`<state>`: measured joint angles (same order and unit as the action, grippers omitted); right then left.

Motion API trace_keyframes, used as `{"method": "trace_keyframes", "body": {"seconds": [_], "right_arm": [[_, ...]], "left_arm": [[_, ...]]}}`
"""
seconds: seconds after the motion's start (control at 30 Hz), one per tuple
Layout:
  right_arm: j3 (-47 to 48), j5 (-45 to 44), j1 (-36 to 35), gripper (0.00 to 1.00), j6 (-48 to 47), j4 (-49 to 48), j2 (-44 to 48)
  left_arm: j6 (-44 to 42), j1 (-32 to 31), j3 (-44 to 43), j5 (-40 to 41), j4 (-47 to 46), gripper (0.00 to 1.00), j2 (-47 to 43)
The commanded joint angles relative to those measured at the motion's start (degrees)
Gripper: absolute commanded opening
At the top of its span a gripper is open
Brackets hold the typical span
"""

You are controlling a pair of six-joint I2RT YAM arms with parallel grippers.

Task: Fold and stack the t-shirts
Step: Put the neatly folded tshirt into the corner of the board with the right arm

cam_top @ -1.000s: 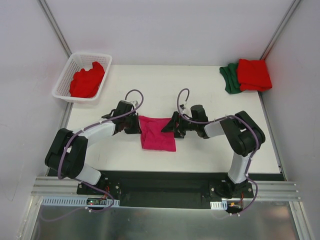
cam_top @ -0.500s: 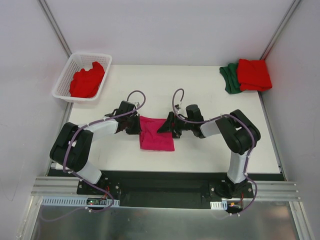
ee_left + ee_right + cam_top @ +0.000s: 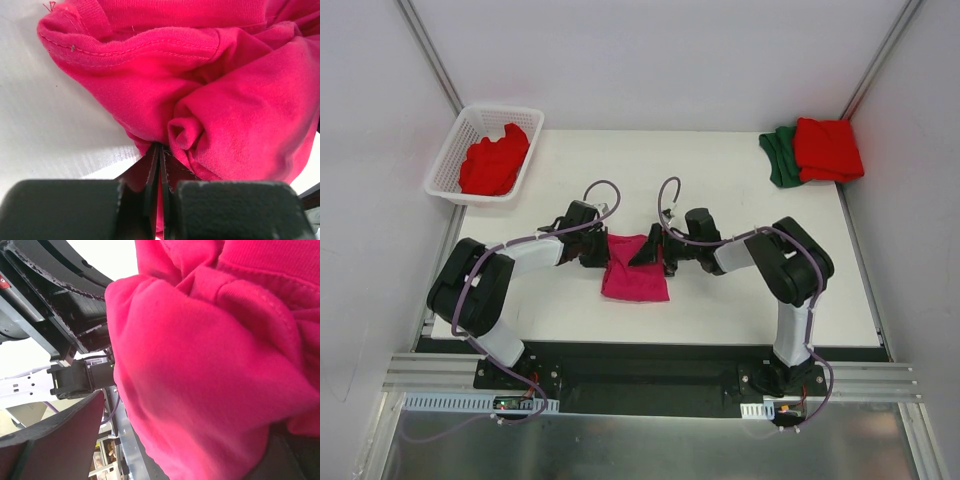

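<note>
1. The pink t-shirt [image 3: 636,275] lies near the middle of the table [image 3: 740,290], between the two arms. Its near part lies flat, and its far edge is spread nearly as wide as the near edge.
2. The left gripper [image 3: 604,251] meets the shirt's left edge. In the left wrist view its fingers [image 3: 142,177] are pressed together on a pinch of pink cloth, with no gap between them. A hemmed fold and a rolled crease of the shirt lie just beyond the tips.
3. The right gripper [image 3: 646,253] meets the shirt from the right side, close to the left gripper. In the right wrist view its fingers [image 3: 55,440] stand on either side of a thick wad of pink cloth and grip it. The cloth fills most of that view.
4. Both arms reach inward from their bases at the near edge, so that the two wrists face each other across the shirt.
5. A folded red t-shirt [image 3: 829,148] rests in the far right corner of the table. It lies on top of a green t-shirt [image 3: 779,157], whose left part shows beside it.
6. A white basket [image 3: 448,152] sits at the far left corner, overhanging the table edge. A crumpled red shirt [image 3: 495,162] lies inside it.
</note>
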<state>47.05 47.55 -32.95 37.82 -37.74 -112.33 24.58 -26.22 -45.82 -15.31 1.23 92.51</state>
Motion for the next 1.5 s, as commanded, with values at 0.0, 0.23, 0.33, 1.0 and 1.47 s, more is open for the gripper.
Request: {"method": "trace_keyframes", "body": {"seconds": [0.0,0.23,0.33,1.0,1.47], "right_arm": [[-1.3,-6.1,-1.8,0.87,-3.4,8.7,-5.1],[0.1,-5.7,-3.3,0.87,-2.1,7.7,-6.7],[0.4,-5.5,-4.0,0.87,-1.8,7.2,-7.3],[1.0,-4.0,-4.4,0.01,-1.9,7.2,-8.1],[-0.6,-5.8,-4.5,0.01,-4.2,9.3,-3.7]], "left_arm": [[0.6,-1.5,-0.8,-1.4,-0.4,0.00,1.4],[0.7,-2.0,-0.3,-1.4,-0.6,0.00,1.1],[0.7,-2.0,-0.3,-1.5,-0.6,0.00,1.3],[-0.1,-2.0,-1.4,-0.4,1.7,0.99,-3.0],[-4.7,-1.2,-5.4,17.1,18.3,0.99,-27.2]]}}
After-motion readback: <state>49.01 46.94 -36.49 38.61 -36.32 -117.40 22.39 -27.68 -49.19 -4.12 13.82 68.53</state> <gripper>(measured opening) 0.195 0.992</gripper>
